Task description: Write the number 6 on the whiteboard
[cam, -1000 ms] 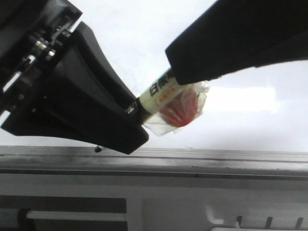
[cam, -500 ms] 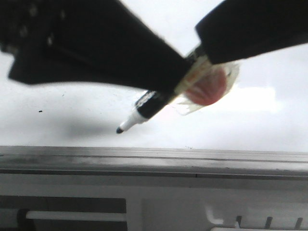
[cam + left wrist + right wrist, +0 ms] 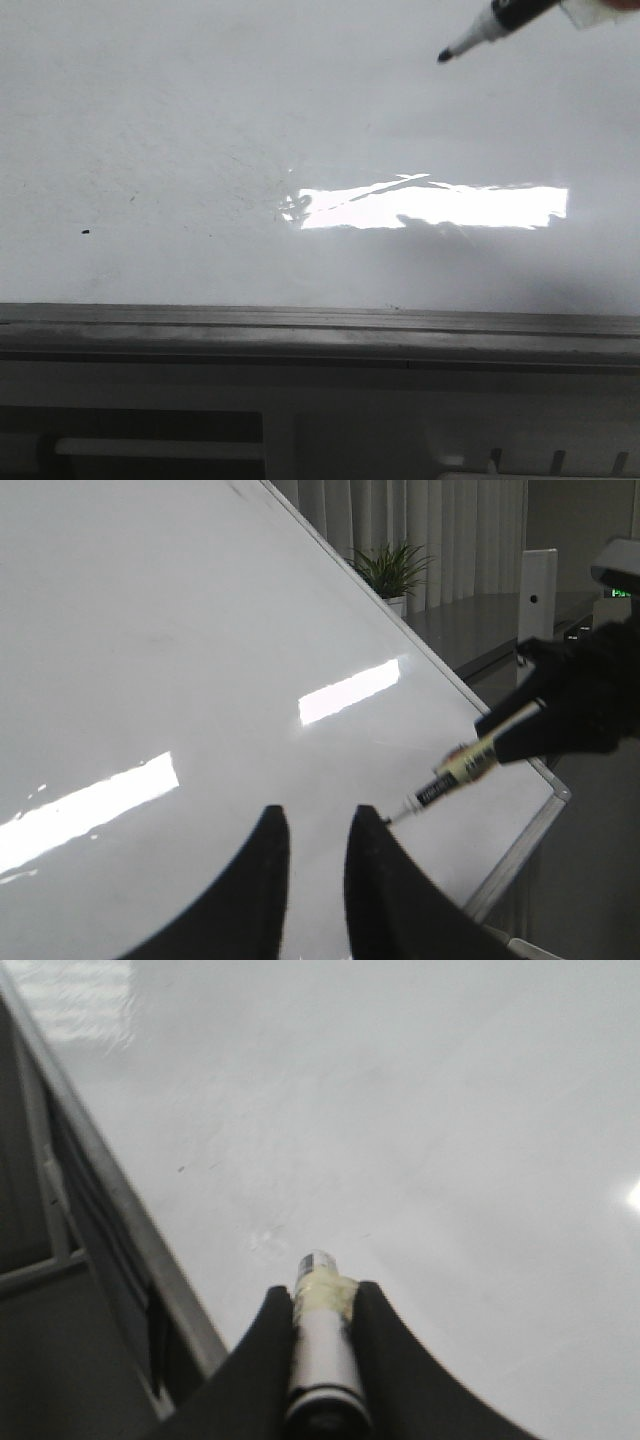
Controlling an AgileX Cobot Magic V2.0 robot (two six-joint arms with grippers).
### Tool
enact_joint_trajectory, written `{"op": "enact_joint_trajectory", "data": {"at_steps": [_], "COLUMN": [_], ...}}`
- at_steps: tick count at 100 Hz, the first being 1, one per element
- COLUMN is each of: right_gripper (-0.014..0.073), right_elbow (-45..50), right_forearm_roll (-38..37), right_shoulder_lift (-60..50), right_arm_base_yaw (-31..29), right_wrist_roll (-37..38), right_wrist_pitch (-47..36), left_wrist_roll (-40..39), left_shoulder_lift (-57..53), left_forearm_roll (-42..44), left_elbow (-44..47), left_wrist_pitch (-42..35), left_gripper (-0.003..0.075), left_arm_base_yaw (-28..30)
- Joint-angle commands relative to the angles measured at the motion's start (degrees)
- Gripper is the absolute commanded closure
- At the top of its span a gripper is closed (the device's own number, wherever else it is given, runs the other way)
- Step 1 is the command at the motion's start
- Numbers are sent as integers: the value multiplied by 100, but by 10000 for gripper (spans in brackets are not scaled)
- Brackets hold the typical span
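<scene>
Right gripper [image 3: 318, 1305] jaws clamp the marker [image 3: 320, 1350]; left gripper [image 3: 317, 825] jaws sit slightly parted, holding nothing. Marker tip shows at upper right of the front frame, over the whiteboard [image 3: 200, 120]. No 6 drawn yet; small speck [image 3: 86, 233] at left.

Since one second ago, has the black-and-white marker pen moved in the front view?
Yes. The marker pen moved up and right, away from the grey frame edge.

A potted plant [image 3: 393, 568] stands before pale curtains [image 3: 430, 530], beside a white upright panel [image 3: 540, 590].
</scene>
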Motion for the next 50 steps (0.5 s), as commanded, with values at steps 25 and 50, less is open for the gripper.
{"op": "enact_joint_trajectory", "data": {"at_steps": [25,50], "right_gripper": [653,653], "right_elbow": [-176,-176], "right_forearm_roll": [-514,-538], "right_shoulder_lift": [633,1191], "right_arm_base_yaw": [-139,-148], "right_wrist_roll": [-60,-60], "right_wrist_pitch": [-1093,-1169], "left_wrist_roll": [-123,-123], "left_shoulder_lift": [-676,-676], "left_forearm_roll": [-747,-747], "left_elbow": [808,818], "left_wrist_pitch": [-154,-9], "left_gripper": [739,739], "left_arm_base_yaw": [-26,-26]}}
